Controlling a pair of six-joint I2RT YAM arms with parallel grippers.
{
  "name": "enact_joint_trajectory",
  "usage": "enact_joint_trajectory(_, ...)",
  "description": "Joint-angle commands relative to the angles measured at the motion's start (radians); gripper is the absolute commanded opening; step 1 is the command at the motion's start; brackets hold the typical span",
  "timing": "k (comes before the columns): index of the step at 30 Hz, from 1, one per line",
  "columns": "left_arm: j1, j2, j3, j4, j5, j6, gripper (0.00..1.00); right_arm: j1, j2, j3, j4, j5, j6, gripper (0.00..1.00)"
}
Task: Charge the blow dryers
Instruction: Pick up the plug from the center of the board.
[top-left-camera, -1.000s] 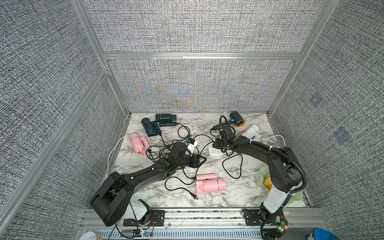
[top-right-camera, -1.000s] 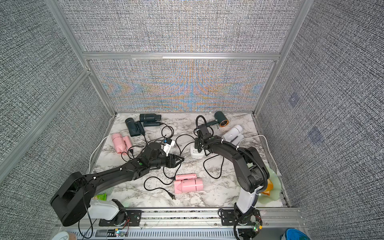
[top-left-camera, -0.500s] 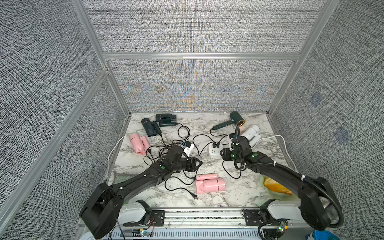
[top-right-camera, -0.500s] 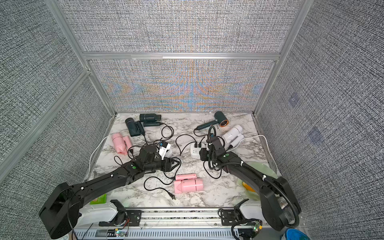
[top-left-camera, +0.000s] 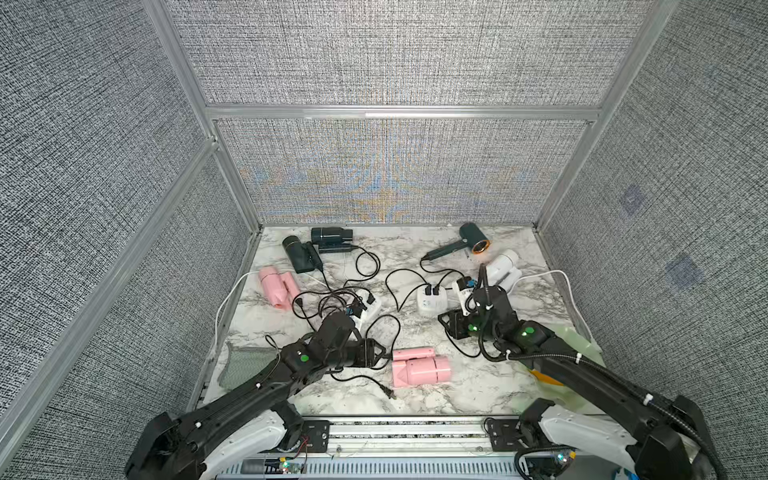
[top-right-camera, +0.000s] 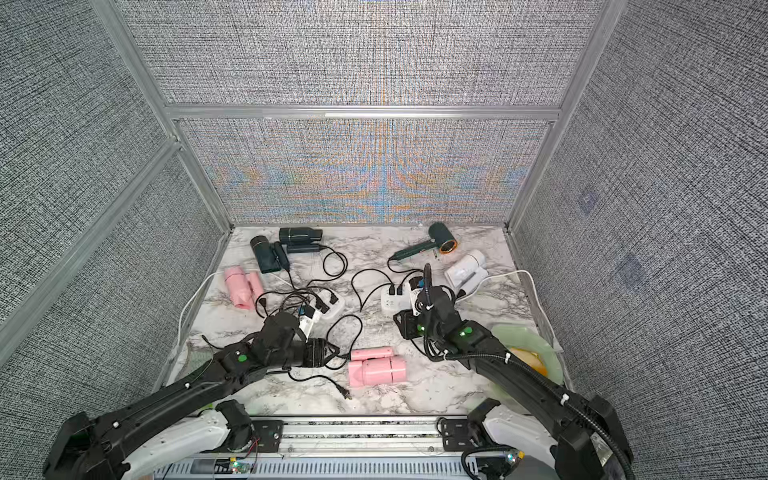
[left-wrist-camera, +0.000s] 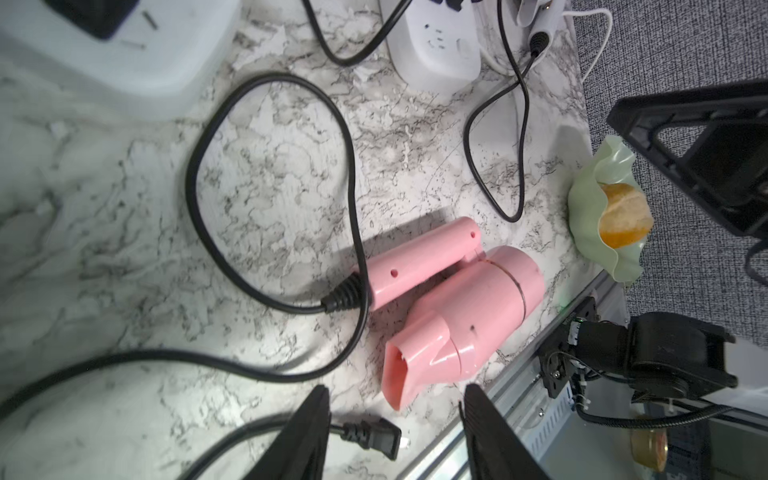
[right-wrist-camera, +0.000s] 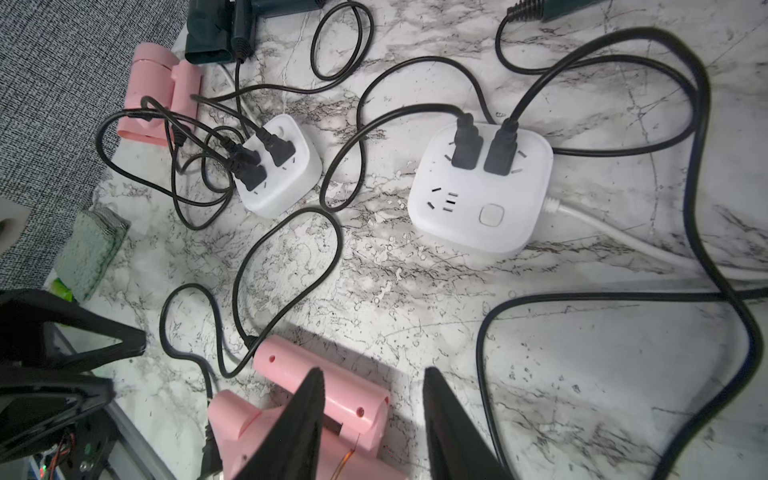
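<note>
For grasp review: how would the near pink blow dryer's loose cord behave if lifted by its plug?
The cord lies in slack loops, so it is probably floppy and trailing. The plug looks small and rigid, likely light. The pink blow dryer lies unanchored, so a taut cord might drag it.

right claw (right-wrist-camera: 374, 376): jaws apart, empty | pink blow dryer (right-wrist-camera: 286, 368): partly behind claw | socket block (right-wrist-camera: 478, 212): 2 plugs (right-wrist-camera: 467, 147)
</note>
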Motion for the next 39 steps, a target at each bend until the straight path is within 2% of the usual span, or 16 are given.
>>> enact_joint_trajectory(1,-0.02,-0.047,-0.013,-0.138,-0.059,-0.167,0.55,0.009,-0.009,-0.015,-0.012,0.019,-0.024,0.42)
enact_joint_trajectory(6,-0.083,-0.072,-0.046,-0.213,-0.079,-0.282,0.57,0.012,-0.002,-0.026,0.017,-0.047,-0.04,0.42)
enact_joint_trajectory(11,-0.137,-0.016,-0.064,-0.187,-0.051,-0.335,0.58,0.018,0.002,-0.017,0.009,-0.13,-0.075,0.42)
enact_joint_trajectory(16,-0.171,0.069,-0.052,-0.171,-0.052,-0.36,0.6,0.028,-0.015,-0.032,0.016,-0.115,-0.062,0.42)
enact_joint_trajectory(21,-0.196,0.141,-0.073,-0.047,-0.026,-0.435,0.61,0.043,-0.026,-0.023,-0.007,-0.087,-0.06,0.42)
enact_joint_trajectory(25,-0.202,0.187,-0.056,-0.037,-0.032,-0.453,0.61,0.05,-0.036,-0.024,-0.02,-0.062,-0.061,0.42)
enact_joint_trajectory(39,-0.21,0.315,0.009,-0.07,-0.079,-0.498,0.49,0.059,-0.074,-0.054,-0.033,-0.016,-0.05,0.42)
